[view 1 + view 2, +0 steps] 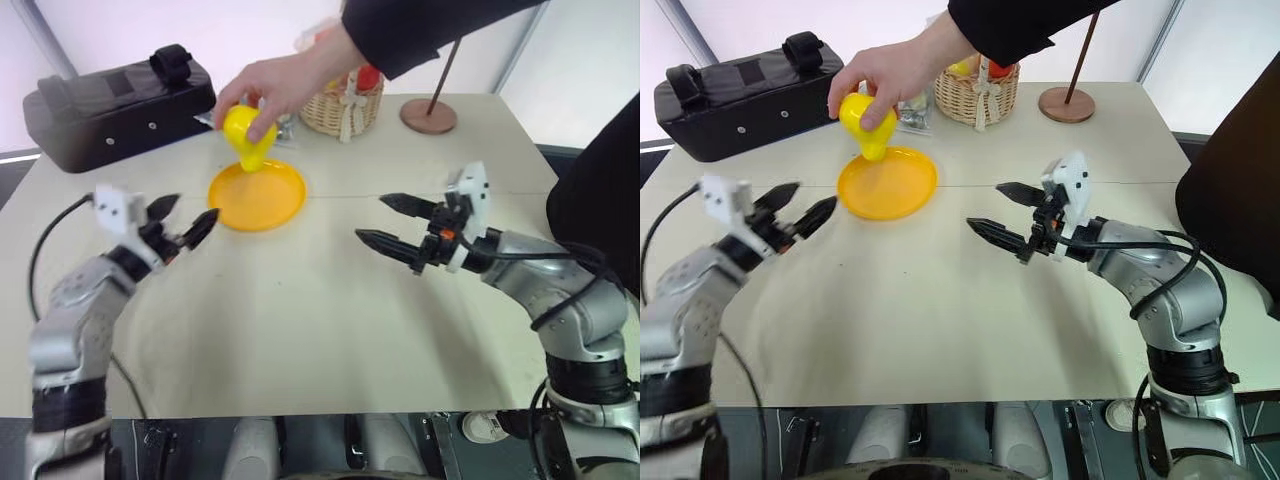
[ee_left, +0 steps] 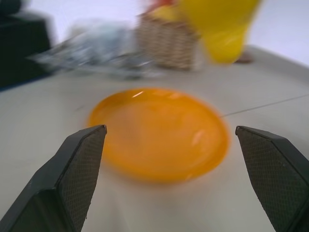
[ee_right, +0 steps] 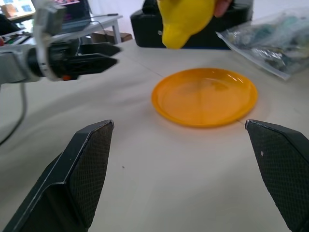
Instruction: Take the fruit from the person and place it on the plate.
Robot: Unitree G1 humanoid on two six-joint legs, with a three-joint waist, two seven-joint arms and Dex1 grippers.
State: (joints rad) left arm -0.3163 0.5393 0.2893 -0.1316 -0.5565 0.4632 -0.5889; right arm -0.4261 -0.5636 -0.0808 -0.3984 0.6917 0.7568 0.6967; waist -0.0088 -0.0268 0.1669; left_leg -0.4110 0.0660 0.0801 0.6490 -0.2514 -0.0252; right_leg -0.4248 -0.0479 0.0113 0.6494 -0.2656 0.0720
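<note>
The person's hand [image 1: 285, 85], in a black sleeve, holds the glossy yellow fruit [image 1: 248, 135] from above, narrow end down, just over the far edge of the round orange plate [image 1: 258, 196]. The plate lies flat between the two open claws, nearer the left claw [image 1: 188, 224] than the right claw [image 1: 392, 222].

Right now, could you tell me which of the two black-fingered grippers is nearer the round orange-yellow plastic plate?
The left gripper: its open fingertips almost reach the round orange-yellow plastic plate, while the right gripper stands well clear.

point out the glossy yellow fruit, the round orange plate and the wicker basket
glossy yellow fruit [image 1: 246, 136], left eye view, its rounded body
round orange plate [image 1: 257, 197], left eye view, its bare centre
wicker basket [image 1: 958, 100], right eye view, its woven wall
</note>
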